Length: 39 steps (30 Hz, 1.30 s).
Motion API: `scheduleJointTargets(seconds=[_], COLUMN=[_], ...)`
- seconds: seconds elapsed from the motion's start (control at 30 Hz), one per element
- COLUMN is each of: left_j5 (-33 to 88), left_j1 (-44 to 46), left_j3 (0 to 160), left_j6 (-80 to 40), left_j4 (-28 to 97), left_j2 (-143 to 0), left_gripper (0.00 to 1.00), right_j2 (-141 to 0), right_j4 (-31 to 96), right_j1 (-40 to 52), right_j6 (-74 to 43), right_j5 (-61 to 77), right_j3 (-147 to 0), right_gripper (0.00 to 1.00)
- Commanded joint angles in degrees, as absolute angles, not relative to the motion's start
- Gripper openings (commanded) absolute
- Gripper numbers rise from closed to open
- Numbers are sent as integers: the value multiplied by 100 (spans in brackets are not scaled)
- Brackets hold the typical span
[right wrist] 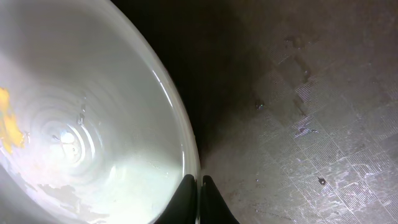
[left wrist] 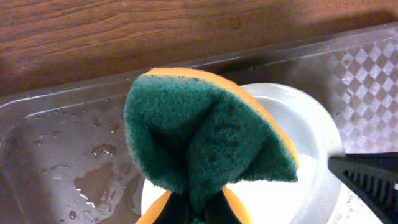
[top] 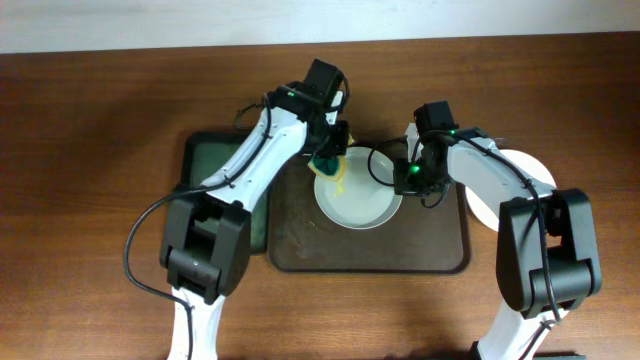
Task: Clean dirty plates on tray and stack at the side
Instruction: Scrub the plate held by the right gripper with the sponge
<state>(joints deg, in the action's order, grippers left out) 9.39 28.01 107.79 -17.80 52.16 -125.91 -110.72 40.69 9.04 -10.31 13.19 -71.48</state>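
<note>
A white plate (top: 357, 192) lies on the dark brown tray (top: 370, 255). My right gripper (top: 410, 176) is shut on its right rim. In the right wrist view the two fingers pinch the thin rim (right wrist: 199, 183), and the plate (right wrist: 93, 124) is wet, with a yellow smudge (right wrist: 9, 127) inside. My left gripper (top: 332, 148) is shut on a folded green and yellow sponge (top: 328, 166) over the plate's left edge. The sponge (left wrist: 205, 137) fills the left wrist view above the plate (left wrist: 305, 130). A second plate (top: 522, 186) rests on the table at the right, partly hidden by my right arm.
A narrower black tray with a greenish bottom (top: 212, 162) lies left of the brown tray, under my left arm. Water drops and puddles lie on the tray floor (left wrist: 68, 155). My right gripper's dark finger (left wrist: 373, 180) shows at the right edge of the left wrist view.
</note>
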Motion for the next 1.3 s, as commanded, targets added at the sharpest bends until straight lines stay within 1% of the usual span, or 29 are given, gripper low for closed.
scheduleJointTargets(seconds=[0.0,0.1,0.5,0.57,0.77,0.87,1.27], left_j5=[314,-141,-130,-108,497,963,2093], left_j1=[3035,3192,3212,3225,3227,3227,3227], left_j3=[10763,10652,9054,8814,8274,8265,8265], left_j6=[-1868,-1868,-1892,-2126,-2119,-2121,-2123], left_j4=[5183,5081,3691,3568,3457,3470,3465], left_j2=[-12580,-12580,-12580,-12580,-12580,-12580,-12580], left_gripper=[0,0,0,0,0,0,0], right_j2=[-11118,-11118,-11118,-11118,-11118,-11118,-11118], right_j4=[4071,4075,4075,4077,4077,4091,4112], right_j1=[895,895,895,899,899,899,899], right_j6=[-993,-993,-993,-993,-993,-993,-996], right_j5=[1352,1352,1354,1354,1356,1472,1483], right_j3=[-7255,-7255,-7255,-7255,-7255,-7255,-7255], right_gripper=[4,4,4,4,4,4,4])
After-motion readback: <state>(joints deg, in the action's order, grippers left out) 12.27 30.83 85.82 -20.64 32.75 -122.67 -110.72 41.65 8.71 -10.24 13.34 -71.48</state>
